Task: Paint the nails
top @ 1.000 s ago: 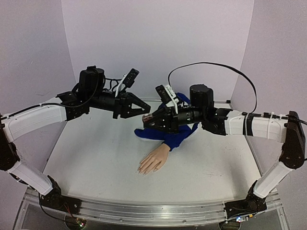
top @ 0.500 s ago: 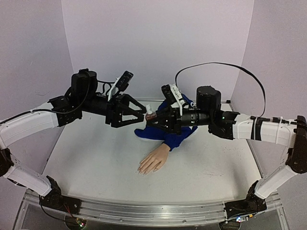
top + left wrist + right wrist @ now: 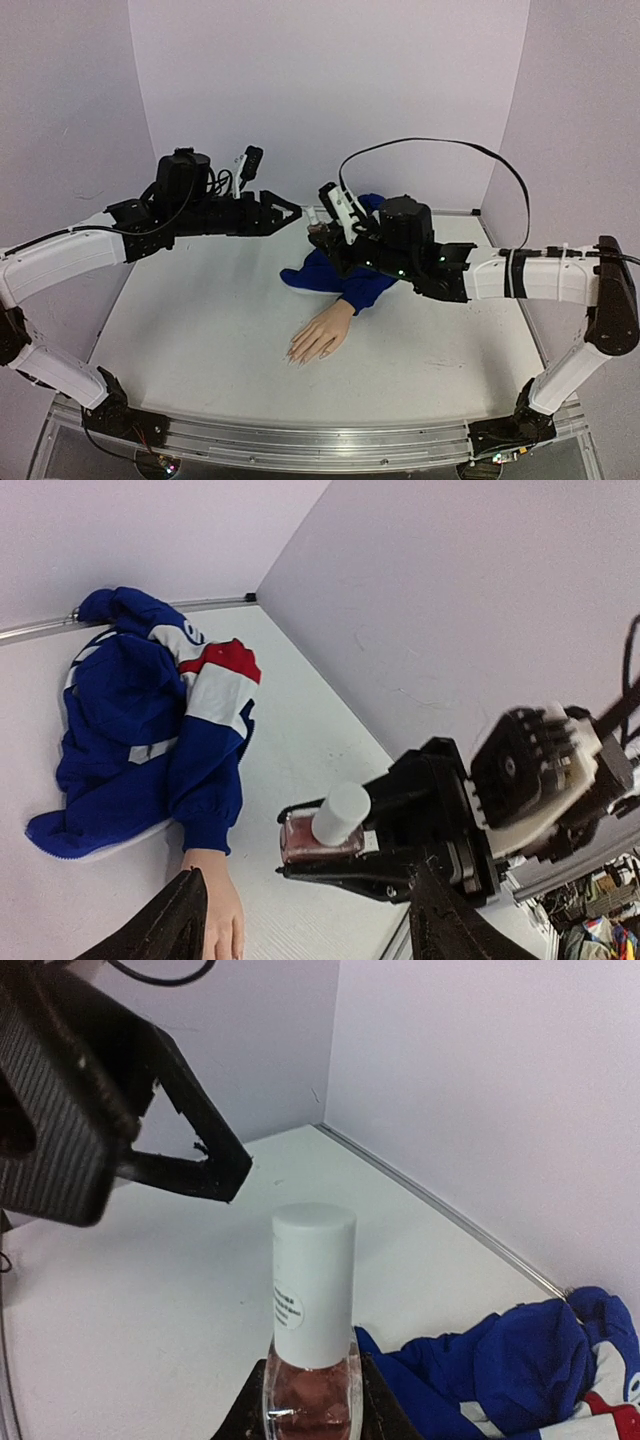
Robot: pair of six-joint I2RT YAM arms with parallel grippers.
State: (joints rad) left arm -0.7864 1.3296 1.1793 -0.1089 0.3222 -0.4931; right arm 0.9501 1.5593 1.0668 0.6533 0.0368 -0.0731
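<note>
The beige mannequin hand (image 3: 320, 335) lies palm down on the table, its small nails (image 3: 296, 356) pointing toward the near edge, and a blue sleeve (image 3: 350, 278) runs back from the wrist. My right gripper (image 3: 320, 234) is shut on a pinkish polish bottle (image 3: 312, 1385) with a white cap (image 3: 313, 1280), held above the sleeve. The left gripper (image 3: 296, 215) is open, its tips just left of the cap and not touching it. In the left wrist view the bottle (image 3: 322, 832) shows beyond the left gripper (image 3: 305, 880), with the hand (image 3: 222, 920) below.
A blue, red and white jacket (image 3: 150, 710) is bunched at the back of the table near the rear wall. Lilac walls close in the back and both sides. A black cable (image 3: 440, 150) arcs over the right arm.
The left gripper has stayed open and its tips have come close to the cap. The right arm has swung the bottle up.
</note>
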